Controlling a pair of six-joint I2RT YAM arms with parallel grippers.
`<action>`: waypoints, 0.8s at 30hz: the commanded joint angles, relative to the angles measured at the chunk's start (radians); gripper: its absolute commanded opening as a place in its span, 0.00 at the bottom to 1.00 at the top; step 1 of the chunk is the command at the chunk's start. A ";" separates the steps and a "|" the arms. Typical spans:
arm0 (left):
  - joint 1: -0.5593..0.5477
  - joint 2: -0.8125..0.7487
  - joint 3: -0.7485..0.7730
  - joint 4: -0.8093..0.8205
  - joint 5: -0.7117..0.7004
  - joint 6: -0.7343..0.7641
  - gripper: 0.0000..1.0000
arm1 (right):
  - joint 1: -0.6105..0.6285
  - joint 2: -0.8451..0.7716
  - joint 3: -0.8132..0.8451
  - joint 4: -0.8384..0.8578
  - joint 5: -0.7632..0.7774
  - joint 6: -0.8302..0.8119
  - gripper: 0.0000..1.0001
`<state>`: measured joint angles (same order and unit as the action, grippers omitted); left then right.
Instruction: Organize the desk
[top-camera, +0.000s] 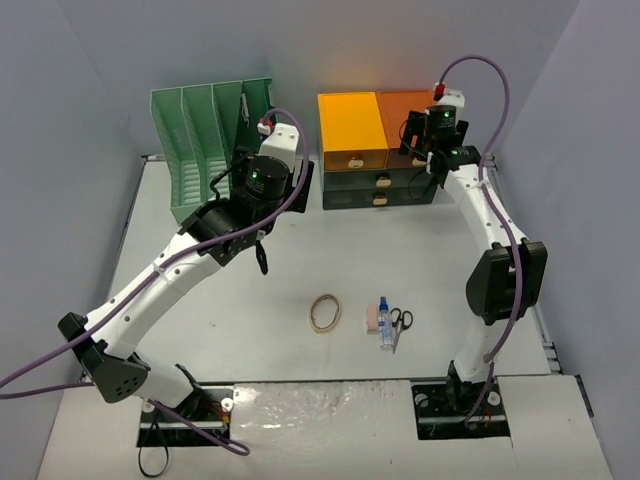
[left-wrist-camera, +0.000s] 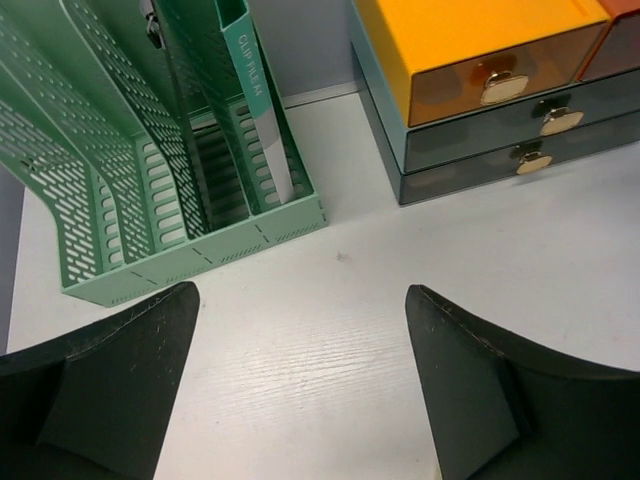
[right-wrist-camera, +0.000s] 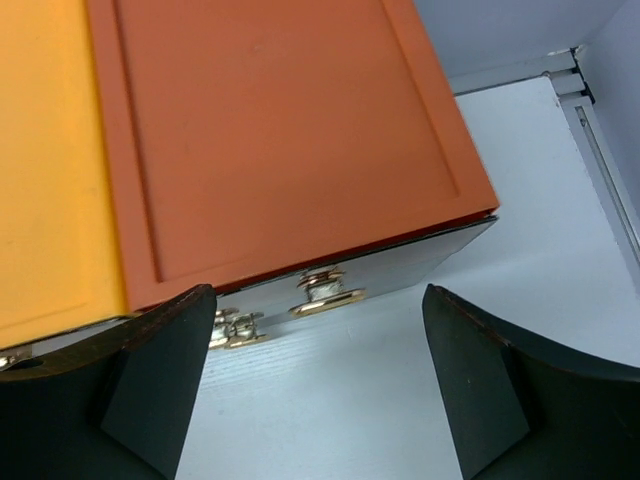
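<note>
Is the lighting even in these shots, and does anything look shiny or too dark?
Top external: soft, even light, faint shadows on the desk. Left wrist: the green file rack is crisp; the left tool shows nearly black. Right wrist: the brass handle glints, the dark drawer front is glossy, and the right tool is dark too.

Top view: left arm (top-camera: 160, 280) covers a near corner of the green file rack (top-camera: 195, 140); right arm (top-camera: 480, 200) hides the front of the orange drawer (top-camera: 398, 112). Bottle (top-camera: 385, 325) label unreadable. Right wrist view: cabinet (right-wrist-camera: 280, 130) cut off top and left, one handle (right-wrist-camera: 235, 330) half behind a finger (right-wrist-camera: 150, 390) of the right end effector (right-wrist-camera: 317, 300).
</note>
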<state>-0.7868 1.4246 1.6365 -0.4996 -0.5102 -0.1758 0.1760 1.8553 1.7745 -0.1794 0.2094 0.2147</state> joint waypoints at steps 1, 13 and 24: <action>-0.015 -0.032 0.068 -0.014 0.019 -0.036 0.82 | -0.122 -0.036 -0.057 0.131 -0.115 0.126 0.78; -0.031 -0.049 0.031 -0.047 0.025 -0.041 0.82 | -0.245 -0.182 -0.588 0.717 -0.502 0.596 0.76; -0.032 -0.084 -0.026 -0.050 0.021 -0.047 0.82 | -0.299 -0.135 -0.726 1.228 -0.696 0.972 0.71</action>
<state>-0.8124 1.3886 1.6075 -0.5799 -0.4865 -0.2065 -0.0922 1.7489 1.0546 0.6951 -0.4017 0.9937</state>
